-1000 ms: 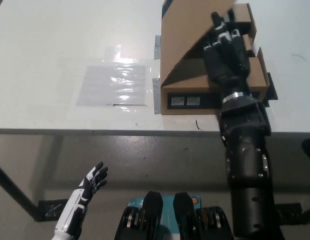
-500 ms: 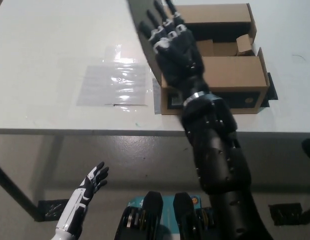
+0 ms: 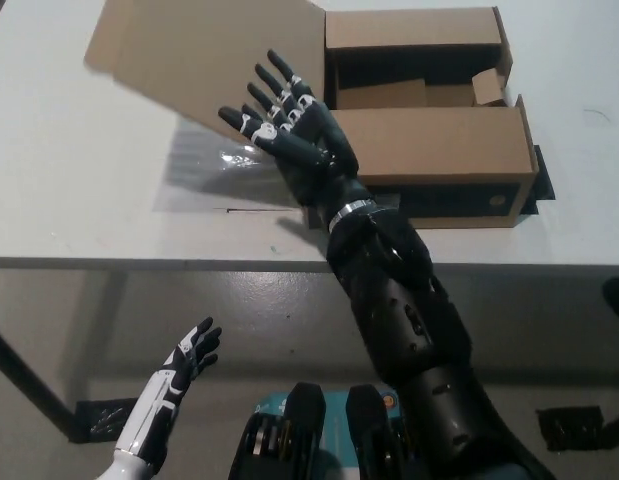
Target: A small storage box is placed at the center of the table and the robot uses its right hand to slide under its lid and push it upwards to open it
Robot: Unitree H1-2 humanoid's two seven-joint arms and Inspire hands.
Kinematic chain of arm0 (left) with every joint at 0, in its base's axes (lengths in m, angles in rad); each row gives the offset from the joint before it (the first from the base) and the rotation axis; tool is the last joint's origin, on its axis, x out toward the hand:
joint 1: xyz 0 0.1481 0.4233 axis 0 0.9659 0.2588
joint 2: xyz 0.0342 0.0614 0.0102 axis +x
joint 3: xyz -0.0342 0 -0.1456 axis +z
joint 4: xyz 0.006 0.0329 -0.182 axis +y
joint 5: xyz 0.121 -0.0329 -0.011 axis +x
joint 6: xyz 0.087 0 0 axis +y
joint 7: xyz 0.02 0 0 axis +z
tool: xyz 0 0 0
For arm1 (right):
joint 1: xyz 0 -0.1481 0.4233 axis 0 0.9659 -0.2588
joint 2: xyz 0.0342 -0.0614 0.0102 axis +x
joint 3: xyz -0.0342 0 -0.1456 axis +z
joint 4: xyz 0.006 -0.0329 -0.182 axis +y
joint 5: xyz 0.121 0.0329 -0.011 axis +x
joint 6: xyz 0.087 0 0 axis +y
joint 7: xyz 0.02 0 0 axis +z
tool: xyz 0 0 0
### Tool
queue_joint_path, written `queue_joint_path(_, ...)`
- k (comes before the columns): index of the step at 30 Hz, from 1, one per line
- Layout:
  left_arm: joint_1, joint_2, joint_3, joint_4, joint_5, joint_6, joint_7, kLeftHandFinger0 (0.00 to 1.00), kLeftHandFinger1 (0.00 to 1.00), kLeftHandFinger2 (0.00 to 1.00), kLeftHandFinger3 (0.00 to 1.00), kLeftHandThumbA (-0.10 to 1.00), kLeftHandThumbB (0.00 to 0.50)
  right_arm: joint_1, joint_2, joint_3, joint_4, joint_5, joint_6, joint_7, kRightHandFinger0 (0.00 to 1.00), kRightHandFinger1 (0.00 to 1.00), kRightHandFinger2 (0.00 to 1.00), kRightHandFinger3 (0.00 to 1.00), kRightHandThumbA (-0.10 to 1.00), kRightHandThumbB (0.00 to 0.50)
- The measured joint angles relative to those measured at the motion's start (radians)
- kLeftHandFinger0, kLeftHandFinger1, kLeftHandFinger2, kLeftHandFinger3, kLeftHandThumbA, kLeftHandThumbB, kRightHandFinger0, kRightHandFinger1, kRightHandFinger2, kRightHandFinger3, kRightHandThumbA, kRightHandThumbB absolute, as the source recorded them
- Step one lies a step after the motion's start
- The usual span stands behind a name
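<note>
While the lid stands swung out to the robot's left, the scene reads as follows.

Box count: one cardboard storage box (image 3: 429, 150) on the white table (image 3: 79, 170), toward the table's near edge and right of picture centre.
Box state: open on top; its dark inside shows at the far side, with one small loose cardboard piece (image 3: 486, 87) in it near the right wall.
Lid count: one large lid (image 3: 204, 55), hinged at the box's left side, tilted up and spread out over the table to the left.
Right hand: one black right hand (image 3: 289, 135), fingers spread apart and stretched flat, holding nothing; its fingertips are in front of the lid's face, above its lower edge, and contact cannot be told for sure.
Right arm: reaches in from the bottom right, crossing the box's front left corner.
Left hand: one white left hand (image 3: 189, 355) resting low at the lower left, below the table's edge, fingers loosely apart, empty.
Other things: one clear plastic sheet (image 3: 204, 185) flat on the table, partly under the lid and the right hand.
</note>
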Motion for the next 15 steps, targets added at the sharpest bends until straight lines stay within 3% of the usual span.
queue_joint_path(6, -0.001, 0.002, 0.0, 0.0, 0.001, 0.002, 0.0, 1.0, 1.0, 1.0, 1.0, 1.0, 0.441, -0.04, -0.028, -0.031, 0.119, -0.017, -0.047, 0.032, 1.0, 1.0, 1.0, 1.0, 1.0, 0.291)
queue_joint_path(9, -0.002, 0.003, 0.0, 0.0, 0.001, 0.003, 0.0, 1.0, 1.0, 1.0, 1.0, 1.0, 0.447, -0.047, -0.034, -0.046, 0.128, -0.02, -0.058, 0.039, 1.0, 1.0, 1.0, 1.0, 1.0, 0.329)
queue_joint_path(11, -0.002, 0.003, 0.0, 0.0, 0.001, 0.004, 0.0, 1.0, 1.0, 1.0, 1.0, 1.0, 0.445, -0.047, -0.036, -0.055, 0.119, -0.024, -0.058, 0.042, 1.0, 1.0, 1.0, 1.0, 1.0, 0.298)
queue_joint_path(15, -0.002, 0.003, -0.002, 0.0, 0.001, 0.004, 0.0, 1.0, 1.0, 1.0, 1.0, 1.0, 0.421, -0.043, -0.037, -0.059, 0.01, -0.025, -0.051, 0.042, 1.0, 1.0, 1.0, 1.0, 1.0, 0.297)
